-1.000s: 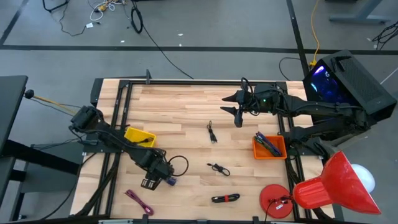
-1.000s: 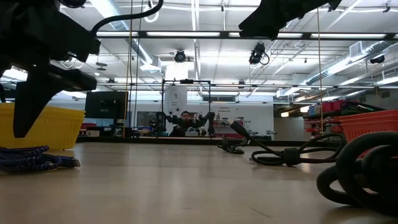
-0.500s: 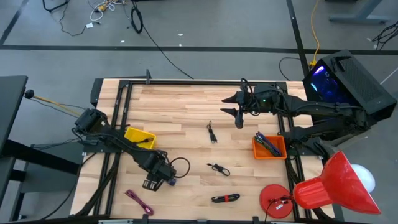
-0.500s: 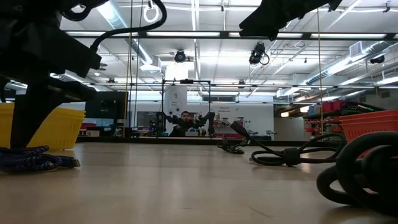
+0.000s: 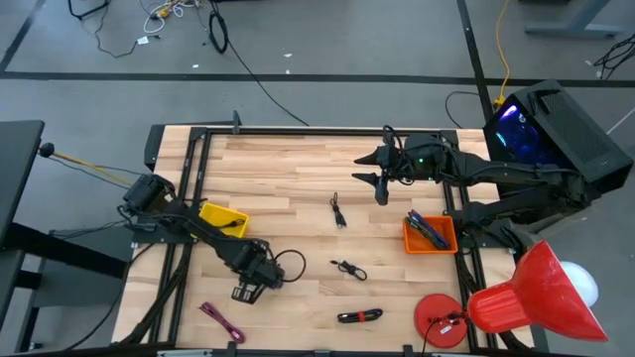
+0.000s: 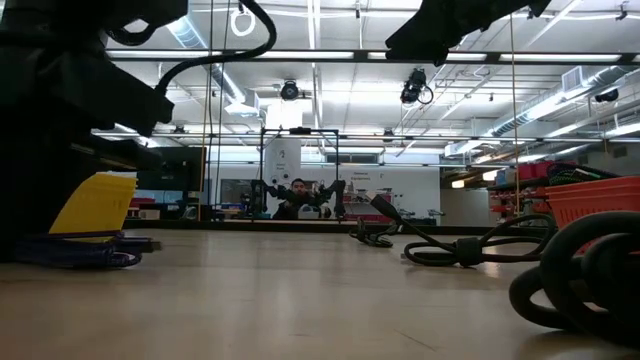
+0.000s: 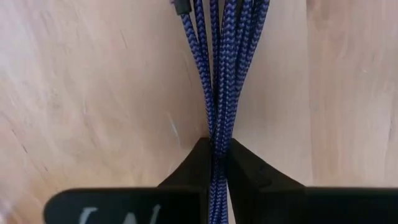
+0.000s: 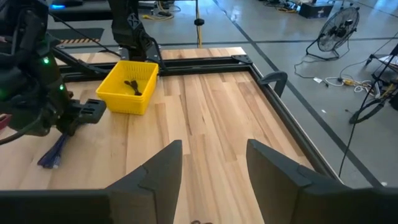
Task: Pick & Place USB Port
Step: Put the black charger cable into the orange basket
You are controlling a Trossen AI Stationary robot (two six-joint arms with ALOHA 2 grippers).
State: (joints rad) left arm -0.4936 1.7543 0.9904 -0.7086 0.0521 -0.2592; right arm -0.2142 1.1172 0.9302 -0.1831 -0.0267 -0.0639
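Faintly — unreadable white lettering (image 7: 118, 216).

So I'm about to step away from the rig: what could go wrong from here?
1. The left claw pinches the blue cable at one spot, so the loose strands could slip or trail on lifting.
2. The yellow bin sits close by; dangling cable could snag its rim.
3. The right claw hovers open mid-table, clear for now.
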